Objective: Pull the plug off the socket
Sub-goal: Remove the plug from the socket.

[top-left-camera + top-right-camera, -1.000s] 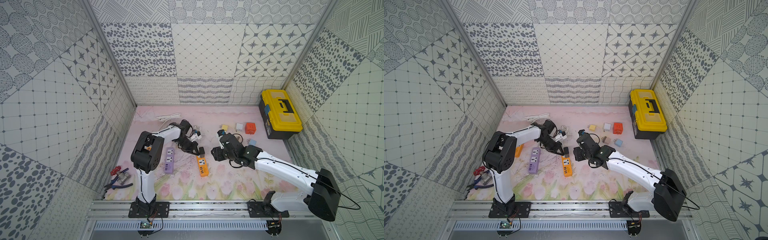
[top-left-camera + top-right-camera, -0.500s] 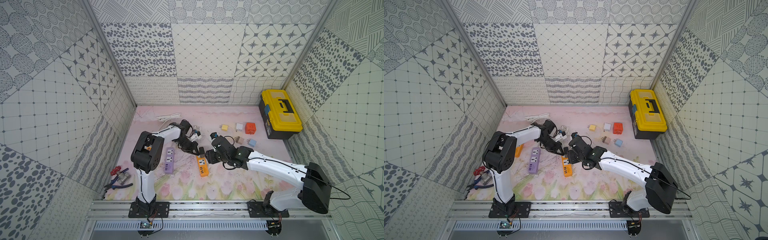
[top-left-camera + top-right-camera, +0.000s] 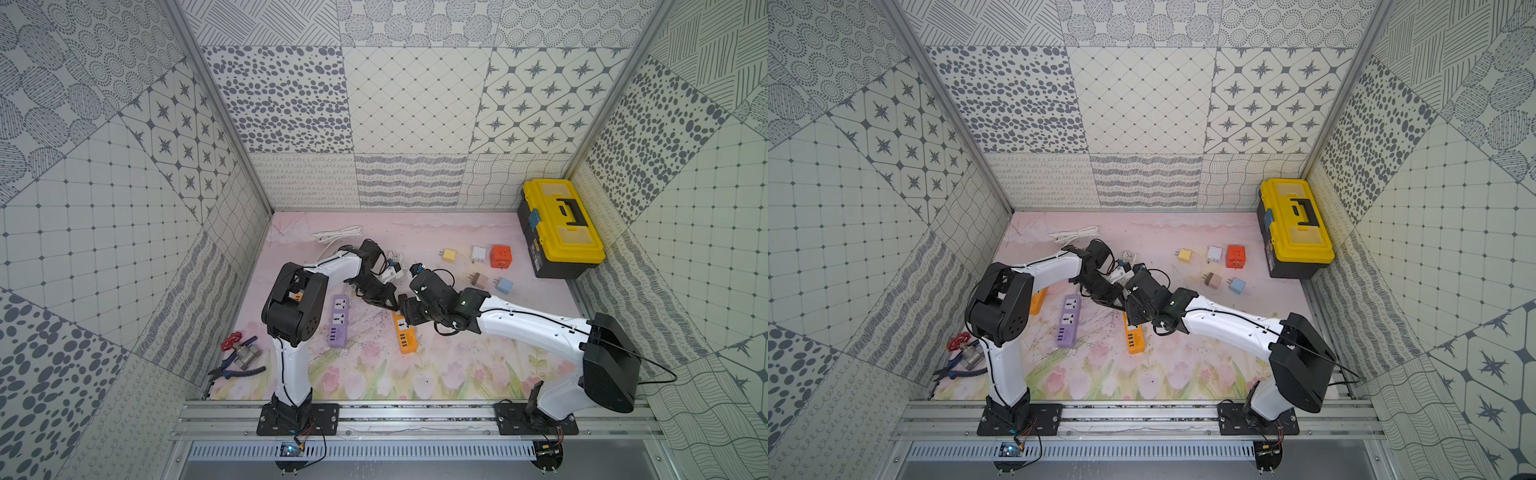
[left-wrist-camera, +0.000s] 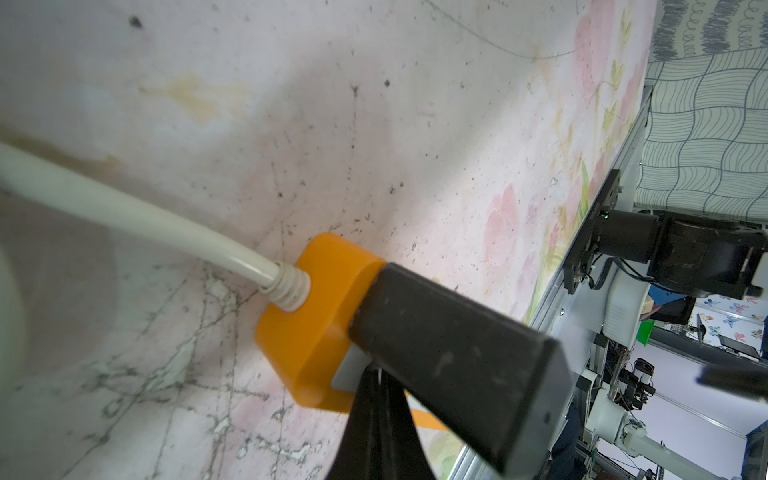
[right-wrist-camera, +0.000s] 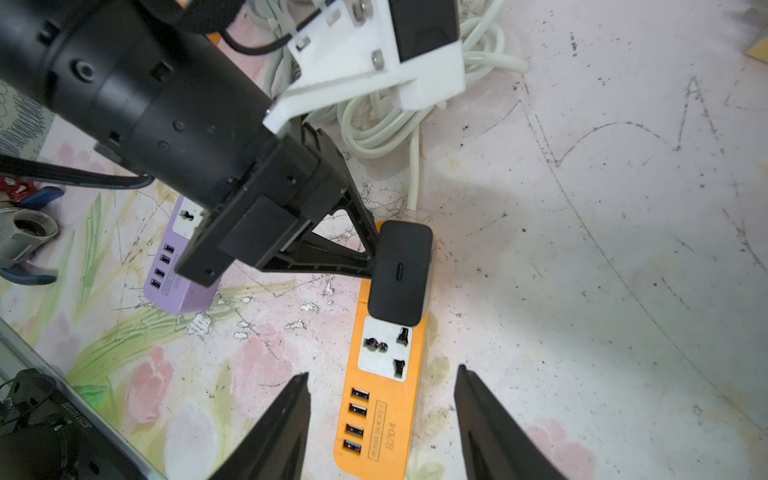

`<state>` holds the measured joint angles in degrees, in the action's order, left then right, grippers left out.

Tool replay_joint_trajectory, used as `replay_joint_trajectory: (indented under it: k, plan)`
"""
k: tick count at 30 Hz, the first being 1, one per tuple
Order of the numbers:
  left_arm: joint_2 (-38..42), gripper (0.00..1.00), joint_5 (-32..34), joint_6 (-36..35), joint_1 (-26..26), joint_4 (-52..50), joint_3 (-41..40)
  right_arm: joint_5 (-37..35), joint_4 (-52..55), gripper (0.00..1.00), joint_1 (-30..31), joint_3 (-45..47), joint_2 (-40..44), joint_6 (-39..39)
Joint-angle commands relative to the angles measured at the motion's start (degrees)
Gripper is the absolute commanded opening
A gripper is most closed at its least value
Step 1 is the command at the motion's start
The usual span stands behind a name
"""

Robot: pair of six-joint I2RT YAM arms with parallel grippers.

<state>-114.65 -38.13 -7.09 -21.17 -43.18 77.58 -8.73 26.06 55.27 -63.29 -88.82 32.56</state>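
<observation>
Wrists hide the black plug (image 5: 401,272) in both top views; it sits in the orange power strip (image 5: 384,432), left gripper (image 5: 371,261) closed against it, right gripper (image 5: 382,371) open, empty.

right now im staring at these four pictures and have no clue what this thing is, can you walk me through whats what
These are two robot arms bolted to a rail: the left arm and the right arm. Both top views look down on the whole scene from overhead. Each wrist view comes from a camera riding on one arm.

On the flowery mat lie an orange power strip with a black plug in it, a purple power strip, small adapters, a yellow toolbox and pliers.

The left end effector is shut, and its tip appears to press on the strip beside the plug. The right end effector hovers open over the strip, holding nothing.
</observation>
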Motion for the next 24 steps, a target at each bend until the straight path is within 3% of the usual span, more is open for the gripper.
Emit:
replay_joint_trajectory:
  k: [1,24]
  plan:
    - [-1.01,0.0,3.5,-0.64,0.19,-0.68,0.45,-1.39,-0.96,0.59,0.2,-3.04,-2.78,-1.08]
    - [-1.1,0.0,3.59,-0.55,0.21,-0.77,0.53,-6.03,-4.69,0.42,0.08,-6.4,-13.68,-1.57]
